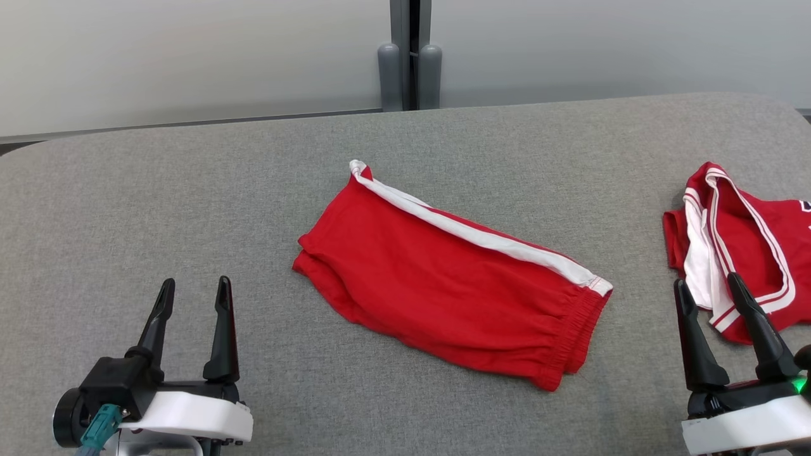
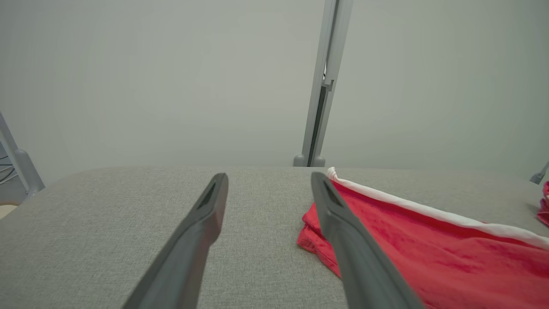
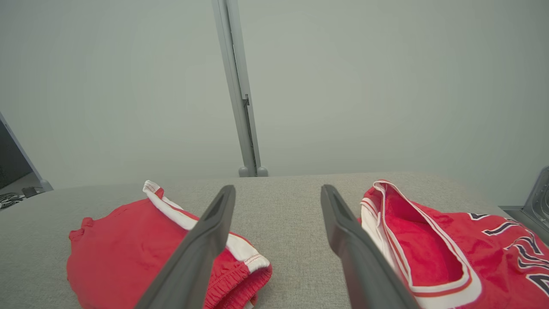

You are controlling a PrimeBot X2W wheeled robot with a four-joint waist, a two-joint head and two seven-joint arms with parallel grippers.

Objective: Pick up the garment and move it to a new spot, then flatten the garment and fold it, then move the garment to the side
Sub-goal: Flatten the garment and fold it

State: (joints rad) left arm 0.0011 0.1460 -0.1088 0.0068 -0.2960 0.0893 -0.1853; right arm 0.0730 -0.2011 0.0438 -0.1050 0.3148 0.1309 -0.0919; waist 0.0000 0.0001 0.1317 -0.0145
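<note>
Lying: red shorts flat in the middle of the grey tabletop, folded double, apart from both grippers.
Edges: the tabletop's back edge runs well behind the shorts; its far corners are rounded.
Open room: wide bare cloth to the shorts' left and in front of them; a bare strip between the shorts and the red jersey at the right.
Long axis: diagonal, from far left to near right; leg hems at the left end, gathered waistband at the near-right end, white stripe along the far side.
Left gripper: jaws spread wide, holding nothing, over bare cloth.
Right gripper: jaws spread wide, holding nothing, at the jersey's near edge.
Left wrist view: the hem end sits just past the right finger.
Right wrist view: dark lettering on the jersey, cut off in the head view.
</note>
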